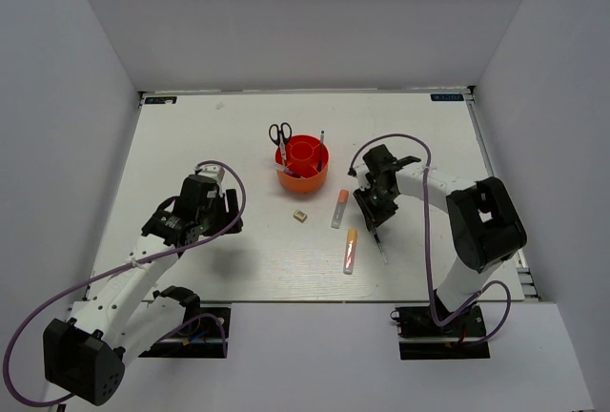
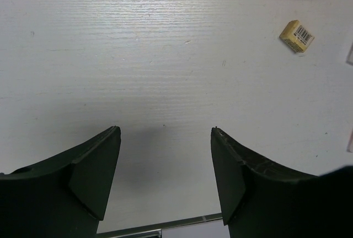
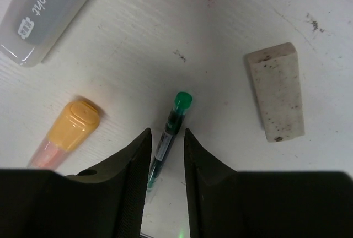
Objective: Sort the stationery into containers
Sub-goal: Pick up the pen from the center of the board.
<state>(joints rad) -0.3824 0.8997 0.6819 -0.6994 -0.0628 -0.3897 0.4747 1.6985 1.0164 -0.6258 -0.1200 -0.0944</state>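
Note:
The round orange-red organiser (image 1: 303,159) stands at the table's far middle, with black-handled scissors (image 1: 280,133) and a thin pen (image 1: 322,136) standing in it. A tan block (image 1: 299,214) (image 2: 297,36) lies in front of it. Two orange-and-white marker sticks (image 1: 340,208) (image 1: 351,250) lie to its right. My right gripper (image 1: 374,225) (image 3: 167,133) is down at the table, its jaws narrowly open on either side of the green pen (image 3: 171,128) (image 1: 382,250). The white eraser (image 3: 277,92) lies just right of it. My left gripper (image 1: 227,210) (image 2: 165,130) is open and empty over bare table.
One marker's orange cap (image 3: 69,130) lies close to the left of my right fingers, and the other marker's grey-white end (image 3: 47,12) lies further up left. The table's near edge (image 2: 165,224) runs just under my left gripper.

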